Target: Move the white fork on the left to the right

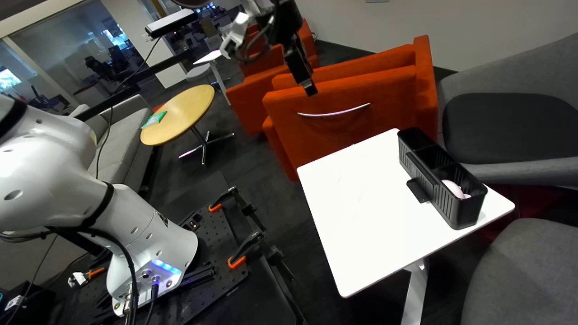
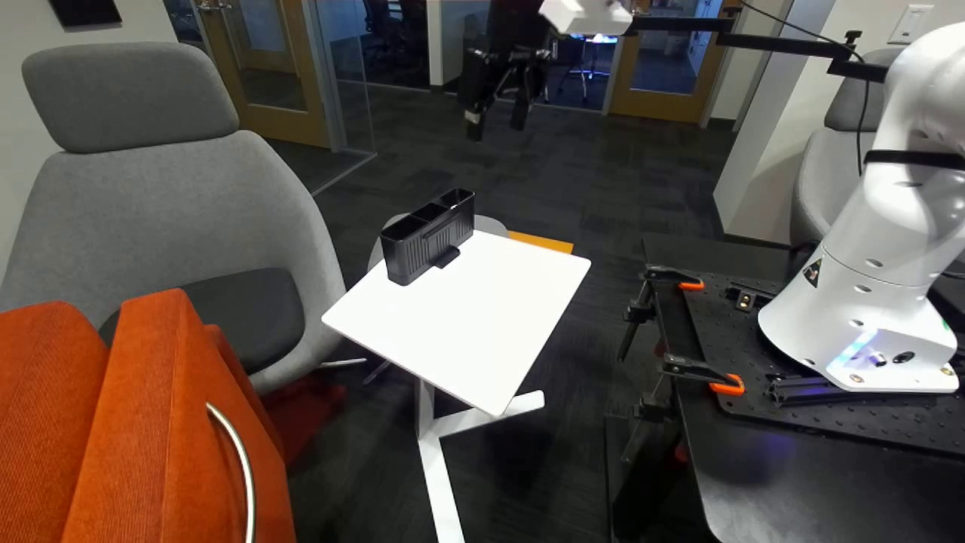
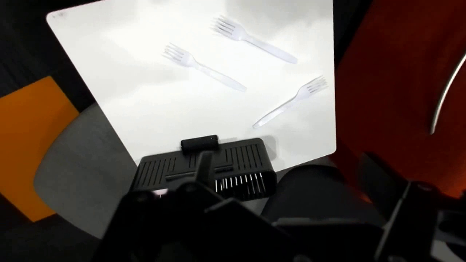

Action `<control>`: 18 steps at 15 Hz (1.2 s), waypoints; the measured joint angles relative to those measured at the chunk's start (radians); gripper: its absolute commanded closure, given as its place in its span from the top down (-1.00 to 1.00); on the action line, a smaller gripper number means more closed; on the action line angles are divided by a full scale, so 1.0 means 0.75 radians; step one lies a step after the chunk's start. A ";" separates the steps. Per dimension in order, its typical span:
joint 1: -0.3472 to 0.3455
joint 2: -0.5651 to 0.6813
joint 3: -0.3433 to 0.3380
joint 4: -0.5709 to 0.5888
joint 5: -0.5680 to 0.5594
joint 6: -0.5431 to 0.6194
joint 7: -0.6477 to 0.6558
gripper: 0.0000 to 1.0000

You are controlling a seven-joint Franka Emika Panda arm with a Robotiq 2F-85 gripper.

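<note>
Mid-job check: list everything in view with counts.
Table: 1, white, mid-scene.
Forks: 3, white, on the table.
Bin: 1, black, along one table edge.
Contents: count unclear, pale, one end of the bin.
Armchairs: at least 2, orange, nearest beside the table.
Seats: at least 2, grey, beside the table.
Round table: 1, yellow, background.
Green item: 1, green, on the round table.
Sofa: 1, grey, background.
Doors: at least 2, brown, background.
Bench: 1, black, apart from the table.
Plate: 1, black, on the bench.
Clamps: 2, black and orange, bench edge.
Arm: 1, white, on the plate.
Tool: 1, black, in the air, open.
</note>
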 measured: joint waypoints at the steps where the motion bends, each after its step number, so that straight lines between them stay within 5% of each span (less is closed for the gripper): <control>1: -0.003 0.082 0.000 0.026 -0.004 0.048 0.078 1.00; 5: 0.012 0.305 0.001 0.156 -0.036 0.075 0.395 1.00; 13: 0.040 0.369 -0.021 0.198 -0.039 0.088 0.483 1.00; 18: 0.106 0.609 -0.046 0.277 -0.037 0.309 0.689 1.00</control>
